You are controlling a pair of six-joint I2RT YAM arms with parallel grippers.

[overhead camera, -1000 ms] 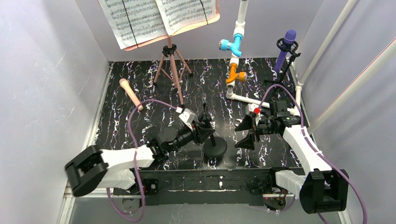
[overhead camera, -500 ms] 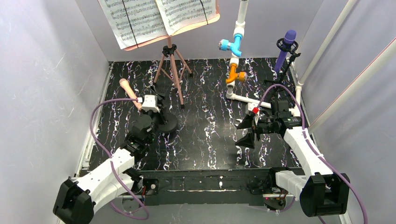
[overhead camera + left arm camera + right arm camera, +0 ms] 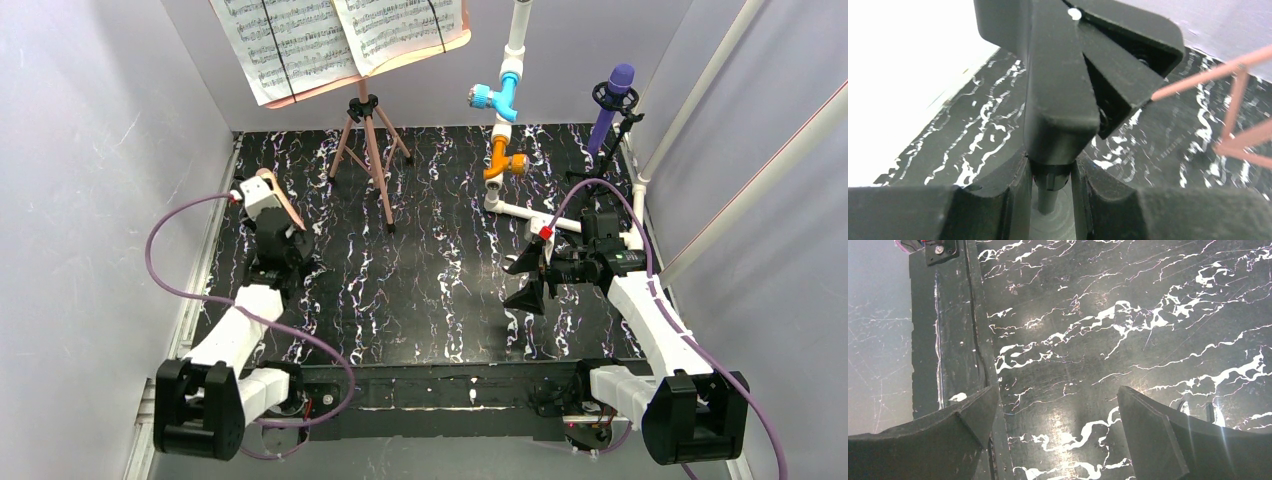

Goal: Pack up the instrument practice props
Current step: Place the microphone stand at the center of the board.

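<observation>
right pincer (image 3: 1057,395): spread wide | below: black marbled table (image 3: 1148,315) | left: black edge rail (image 3: 950,340)

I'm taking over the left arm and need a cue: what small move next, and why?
Probably ease the left gripper down to seat the black mic holder: jaws are shut on its stem beside the peach microphone, and I cannot tell that its base touches the table.
</observation>
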